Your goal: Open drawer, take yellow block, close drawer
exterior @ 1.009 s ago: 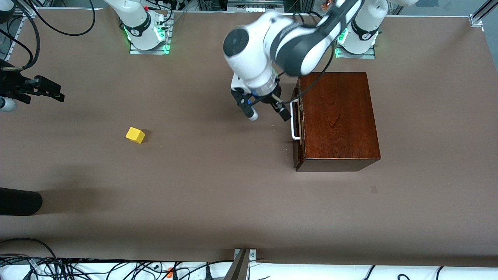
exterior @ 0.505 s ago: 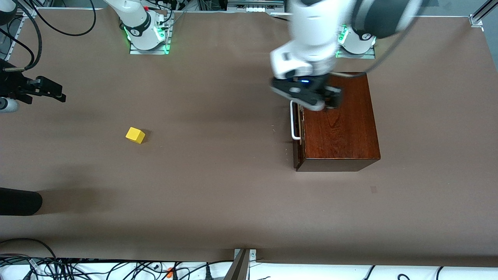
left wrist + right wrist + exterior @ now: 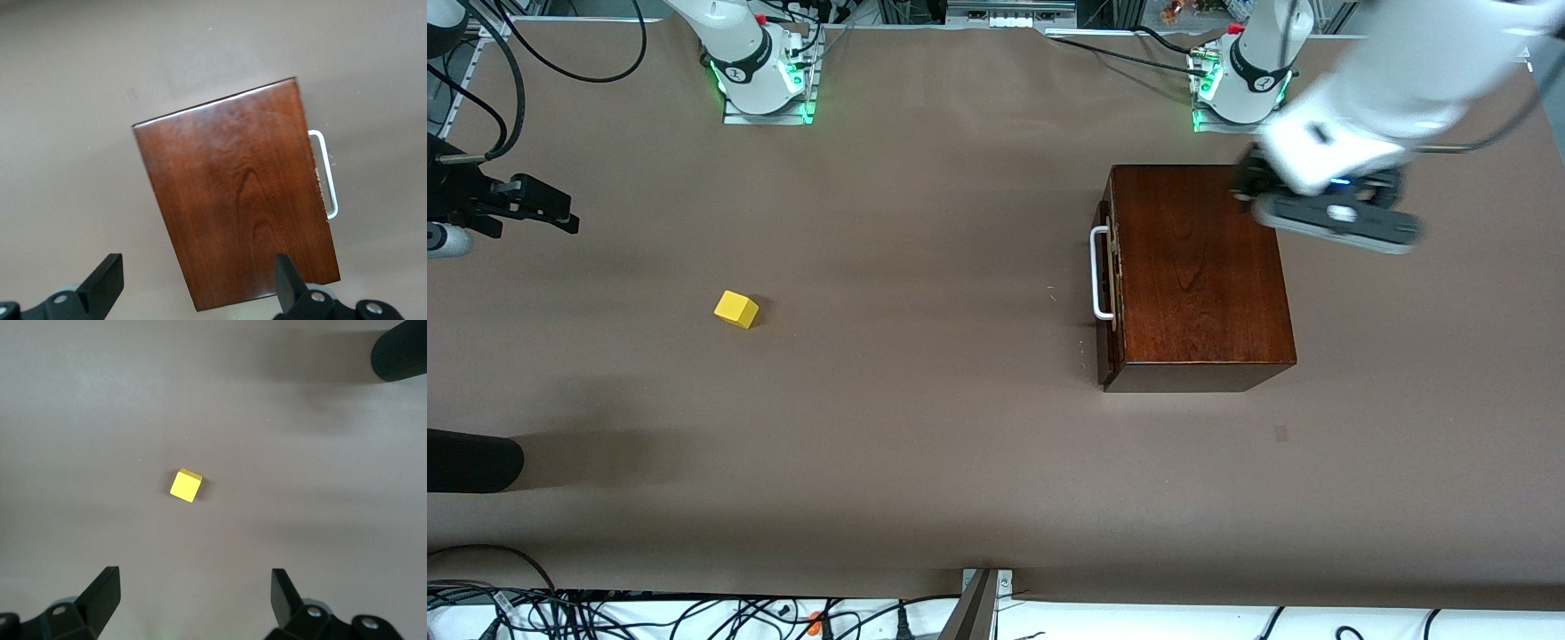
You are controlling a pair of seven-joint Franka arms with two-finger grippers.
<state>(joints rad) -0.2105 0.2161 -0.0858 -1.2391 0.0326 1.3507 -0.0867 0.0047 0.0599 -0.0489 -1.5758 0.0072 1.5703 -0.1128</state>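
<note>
**Both pincers spread and empty, drawer shut, block out on the table**

The left arm reached out from its base and bent back toward its own end of the table, its white forearm slanting down to a wrist turned so that the left gripper (image 3: 1325,209) hung in the air over the edge of the wooden box (image 3: 1196,267) nearest that base. In the left wrist view the two black fingers (image 3: 103,283) stood wide apart with nothing between them, and the box top filled the space below them. The drawer (image 3: 1106,293) was pushed fully in, its dark front flush with the box, on the side of the box away from this pincer. The white handle (image 3: 1099,272) stood out from that front, well apart from the fingers.

The right arm waited at its own end of the table, held up off the surface, with the right gripper (image 3: 516,203) showing at the edge of the front view. Its fingers (image 3: 100,593) were also spread wide and held nothing.

The yellow block (image 3: 736,309) sat on the bare brown table (image 3: 925,427), below the right pincer and touching neither finger; the right wrist view showed it (image 3: 185,485) centred ahead of the open gap. It lay well apart from the box and from the left pincer.
</note>
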